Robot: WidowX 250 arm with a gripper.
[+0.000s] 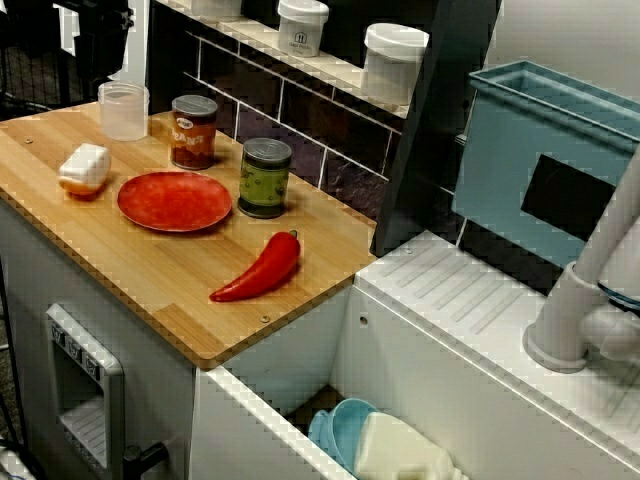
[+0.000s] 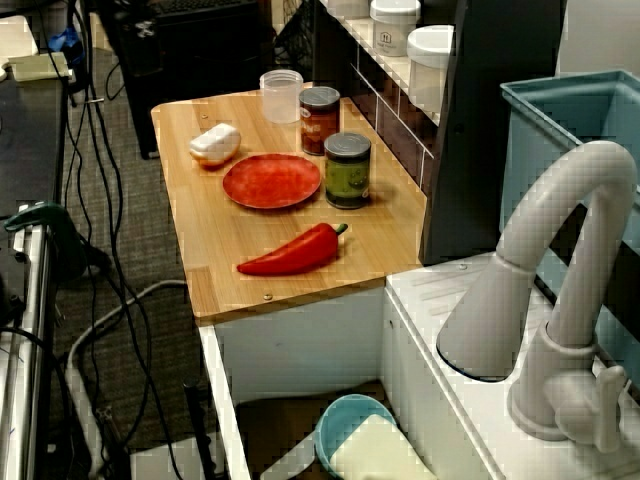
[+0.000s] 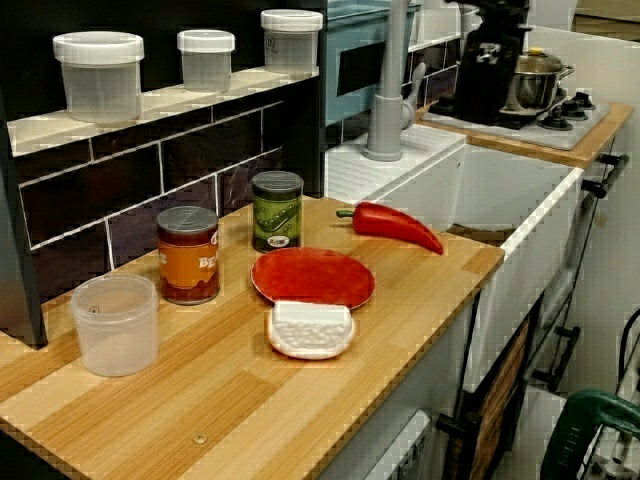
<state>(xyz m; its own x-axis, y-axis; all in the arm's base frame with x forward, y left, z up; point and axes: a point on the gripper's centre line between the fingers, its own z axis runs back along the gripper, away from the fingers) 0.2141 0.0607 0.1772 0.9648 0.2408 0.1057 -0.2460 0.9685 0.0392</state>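
One red pepper (image 1: 258, 272) lies on the wooden tabletop (image 1: 150, 280) near its corner, apart from one red plate (image 1: 174, 200). Two cans stand just behind the plate: a green-labelled can (image 1: 265, 177) and an orange-labelled can (image 1: 193, 131). One clear cup (image 1: 123, 110) and one white-topped toy piece (image 1: 84, 168) sit at the far end. Three lidded jars (image 3: 206, 58) line the shelf (image 3: 160, 101). The hand appears in no view, so I cannot tell its grip.

On the desk (image 1: 150, 290) you have one red pepper (image 1: 258, 272), one red plate (image 1: 174, 200), one clear cup (image 1: 123, 110), one white block (image 3: 311, 328) and two cans: a green can (image 1: 265, 177) and an orange can (image 1: 193, 131). Count three lidded jars (image 3: 99, 76) (image 3: 206, 58) (image 3: 291, 36) on the shelf (image 3: 160, 102). You also have one faucet (image 2: 560, 260), one teal bin (image 1: 530, 150) and one blue bowl (image 2: 345, 425) in the sink (image 2: 215, 380).
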